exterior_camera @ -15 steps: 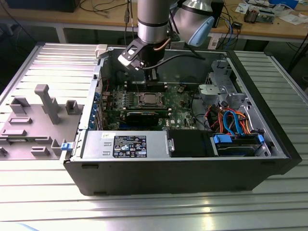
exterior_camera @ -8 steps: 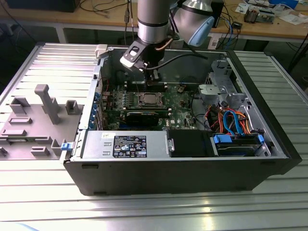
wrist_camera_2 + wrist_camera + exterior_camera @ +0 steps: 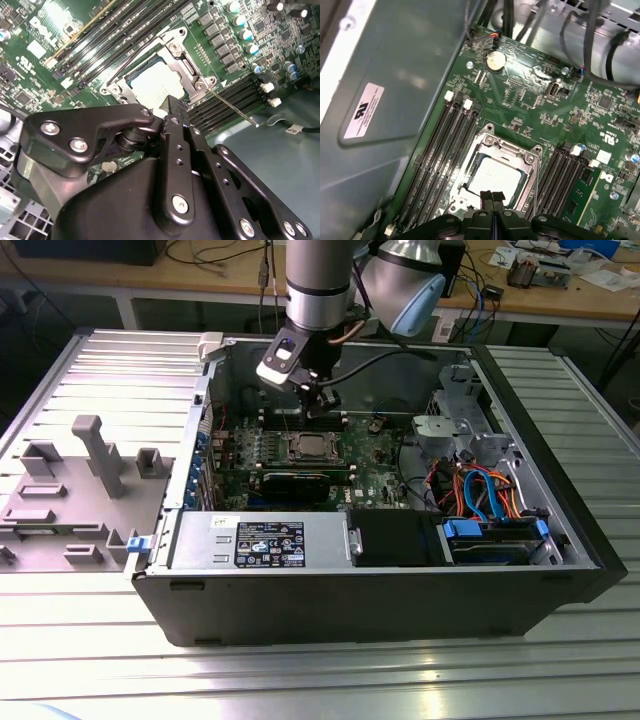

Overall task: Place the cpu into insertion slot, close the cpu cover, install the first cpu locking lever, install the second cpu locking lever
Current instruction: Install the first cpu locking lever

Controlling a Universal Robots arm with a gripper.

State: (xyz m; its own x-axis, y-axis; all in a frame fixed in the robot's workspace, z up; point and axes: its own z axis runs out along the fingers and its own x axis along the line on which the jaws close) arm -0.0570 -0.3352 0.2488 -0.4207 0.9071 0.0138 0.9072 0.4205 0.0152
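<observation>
I'm hovering the gripper (image 3: 492, 196) at the slot's (image 3: 306, 448) edge, fingers pressed together and empty, probably for pushing the free lever (image 3: 232, 107). The cpu (image 3: 495, 176) is sitting seated under the lowered cover (image 3: 510, 148).

Worktop: my worktop (image 3: 300, 680) is ribbed silver-grey metal, slats running across
Furniture: a wooden bench (image 3: 110, 280) stands beyond it, strewn with cables (image 3: 215, 255) and papers (image 3: 610, 278)
Light: uneven, with bright glare on the metal and dark shadow under the bench

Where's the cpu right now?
The cpu sits in the insertion slot, framed by the cpu cover, between the memory slots, beside the pincer in the first wrist view.
</observation>
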